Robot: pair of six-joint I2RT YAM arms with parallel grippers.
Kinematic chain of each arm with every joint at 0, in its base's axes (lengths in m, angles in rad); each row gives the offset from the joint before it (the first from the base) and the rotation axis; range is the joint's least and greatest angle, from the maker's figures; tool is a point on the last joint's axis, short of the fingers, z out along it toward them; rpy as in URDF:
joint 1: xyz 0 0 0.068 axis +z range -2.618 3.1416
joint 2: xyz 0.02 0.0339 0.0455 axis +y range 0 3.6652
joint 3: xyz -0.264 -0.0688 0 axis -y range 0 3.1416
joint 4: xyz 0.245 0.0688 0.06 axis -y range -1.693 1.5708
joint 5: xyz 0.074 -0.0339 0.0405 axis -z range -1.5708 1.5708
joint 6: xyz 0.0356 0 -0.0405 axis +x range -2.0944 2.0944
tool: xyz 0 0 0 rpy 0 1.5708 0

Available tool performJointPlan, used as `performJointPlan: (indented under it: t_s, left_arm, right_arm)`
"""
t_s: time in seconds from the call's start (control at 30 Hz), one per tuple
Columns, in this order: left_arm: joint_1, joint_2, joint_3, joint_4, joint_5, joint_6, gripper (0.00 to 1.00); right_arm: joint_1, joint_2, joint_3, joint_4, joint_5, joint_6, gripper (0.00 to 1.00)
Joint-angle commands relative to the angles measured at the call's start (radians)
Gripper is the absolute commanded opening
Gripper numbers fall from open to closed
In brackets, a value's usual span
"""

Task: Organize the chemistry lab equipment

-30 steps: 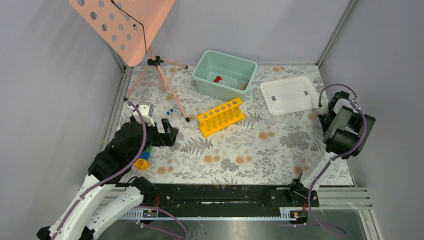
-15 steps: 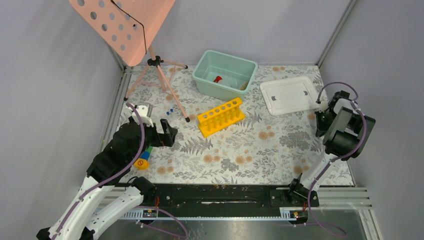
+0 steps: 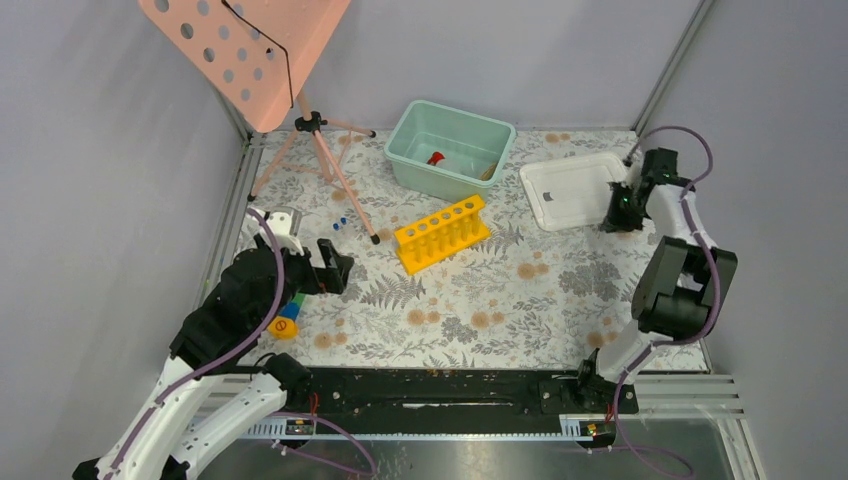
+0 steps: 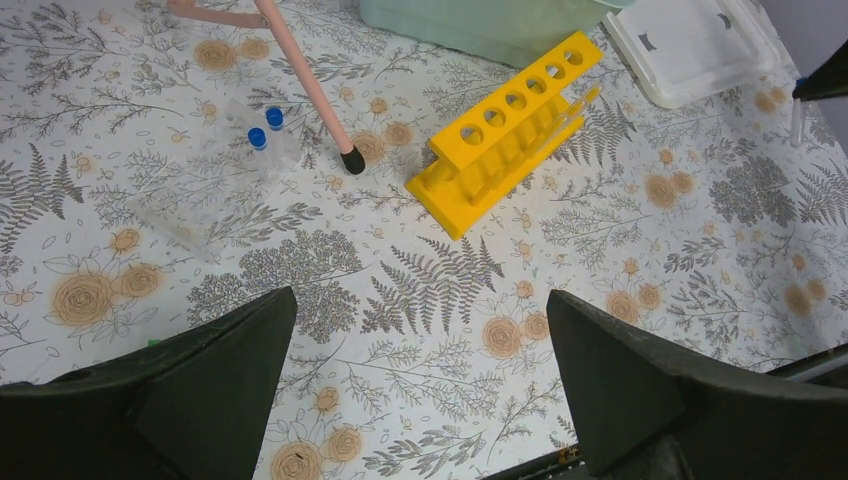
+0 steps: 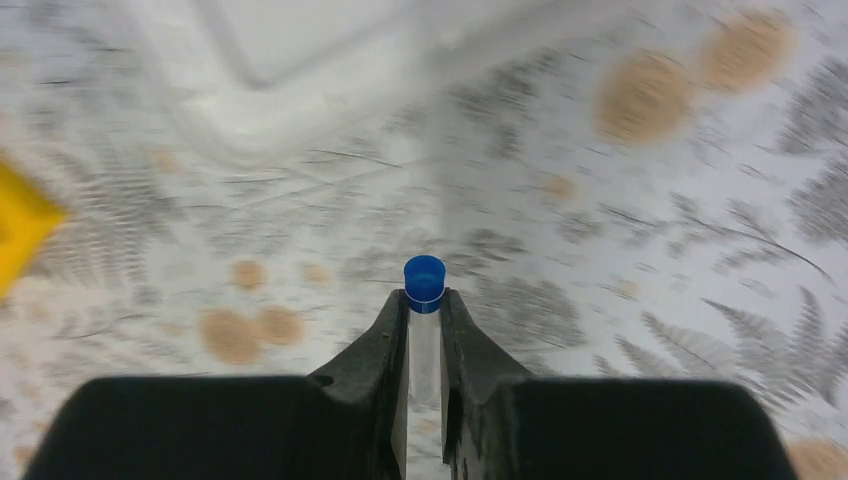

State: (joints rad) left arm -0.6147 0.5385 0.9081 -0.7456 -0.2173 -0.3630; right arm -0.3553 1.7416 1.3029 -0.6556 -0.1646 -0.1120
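Note:
The yellow test-tube rack (image 3: pixel 443 233) lies on the floral mat at mid-table and also shows in the left wrist view (image 4: pixel 515 130). Two clear blue-capped tubes (image 3: pixel 340 222) lie left of it by the tripod foot (image 4: pixel 262 130). A red-capped bottle (image 3: pixel 436 158) lies in the teal bin. My right gripper (image 3: pixel 617 210) is by the white lid's right edge, and in its wrist view (image 5: pixel 424 305) it is shut on a blue-capped tube (image 5: pixel 424 278). My left gripper (image 3: pixel 338 268) is open and empty above the mat (image 4: pixel 420 340).
The teal bin (image 3: pixel 420 165) stands at the back. A white lid (image 3: pixel 570 190) lies to its right. A pink perforated stand on a tripod (image 3: pixel 320 150) stands at the back left. A green-blue-yellow block stack (image 3: pixel 287 318) lies by the left arm.
My right arm has swung from the table's right edge back and left to the white lid's edge. The left arm has barely moved.

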Motion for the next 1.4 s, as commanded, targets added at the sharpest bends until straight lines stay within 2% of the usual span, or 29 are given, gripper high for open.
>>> performJointPlan:
  t_s: [0.0,0.3,0.6,0.8,0.93,1.37]
  left_arm:
    - [0.003,0.02,0.002,0.045,0.008,0.016,0.99]
    - [0.002,0.096,0.033,0.072,0.179,0.017,0.99]
    - [0.002,0.264,0.201,0.091,0.544,0.068,0.95]
    - [0.001,0.373,0.31,0.12,0.684,0.018,0.9]
    - [-0.002,0.461,0.354,0.13,0.769,-0.033,0.84]
    - [-0.038,0.595,0.346,0.126,0.795,-0.095,0.71]
  right_arm:
    - [0.172,-0.189,-0.06,0.139,-0.164,0.169,0.08]
    - [0.58,-0.504,-0.275,0.432,-0.404,0.223,0.09]
    - [0.78,-0.797,-0.434,0.776,-0.659,0.309,0.1]
    - [0.936,-0.823,-0.45,0.706,-0.639,0.243,0.11]
    - [1.004,-0.801,-0.483,0.777,-0.621,0.269,0.11]
    - [1.091,-0.682,-0.454,0.794,-0.551,0.269,0.11]
